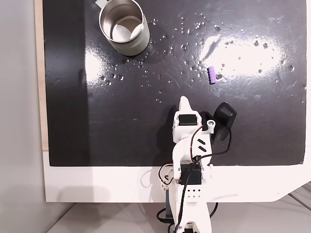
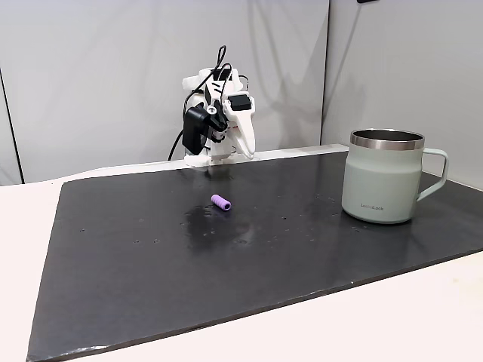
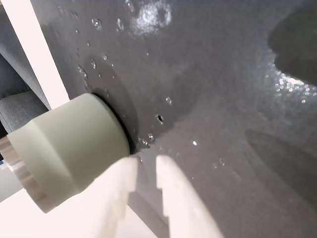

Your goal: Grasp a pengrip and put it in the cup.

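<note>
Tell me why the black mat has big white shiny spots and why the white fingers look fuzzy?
In a fixed view from above, lamp glare washes out patches of the wet mat near the pengrip. In the wrist view, the gripper sits too close to the lens, so it blurs, and the cup is soft too.

Arm folded back close over its base, at the near edge in a fixed view. Gripper [image 1: 186, 103] tucked low, holding nothing. In the wrist view, the two white fingers [image 3: 181, 198] stand slightly apart, a narrow gap between their tips.
</note>
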You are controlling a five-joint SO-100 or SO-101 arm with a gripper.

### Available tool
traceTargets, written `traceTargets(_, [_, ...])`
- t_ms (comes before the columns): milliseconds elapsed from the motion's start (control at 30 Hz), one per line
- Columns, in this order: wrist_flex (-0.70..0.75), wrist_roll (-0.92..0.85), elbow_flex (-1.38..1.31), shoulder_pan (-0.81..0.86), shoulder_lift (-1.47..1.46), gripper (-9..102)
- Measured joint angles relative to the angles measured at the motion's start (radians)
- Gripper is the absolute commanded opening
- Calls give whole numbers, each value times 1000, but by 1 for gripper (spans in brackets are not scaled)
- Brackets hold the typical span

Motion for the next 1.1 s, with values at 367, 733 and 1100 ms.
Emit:
traceTargets(367, [0, -46, 0, -29, 0, 0])
traceTargets(733, [91, -225, -107, 44, 0, 0])
traceTargets(1100, [270, -420, -600, 186, -402, 0])
